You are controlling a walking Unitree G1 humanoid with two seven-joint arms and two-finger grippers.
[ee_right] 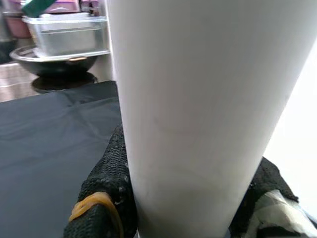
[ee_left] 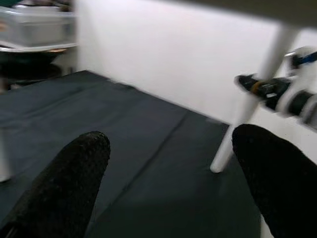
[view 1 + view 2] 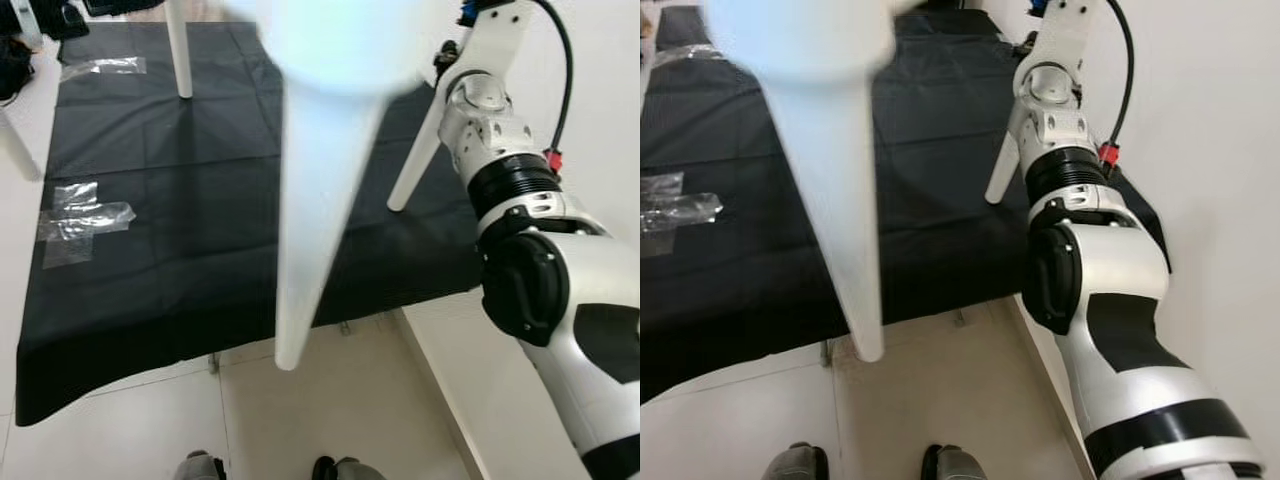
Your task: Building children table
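A small white table (image 3: 340, 40) is held up above a black cloth (image 3: 180, 200), its top blurred close under my head camera. Its near leg (image 3: 310, 200) runs down the middle of the view. A far leg (image 3: 178, 50) hangs at the back left, and another far leg (image 3: 415, 160) slants down at the right. My right arm (image 3: 500, 170) reaches forward to that right leg. My right gripper (image 1: 183, 198) is shut on the white leg (image 1: 198, 99), one black finger on each side. My left gripper (image 2: 171, 148) is open above the cloth with nothing between its fingers (image 2: 69, 183).
Strips of clear tape lie on the cloth's left side, another strip (image 3: 100, 67) farther back. The cloth ends above pale floor tiles (image 3: 120, 420) near my feet (image 3: 200, 465). A white wall (image 3: 1220, 150) is close on the right. A clear bin (image 1: 64, 34) sits on a dark round stand beyond.
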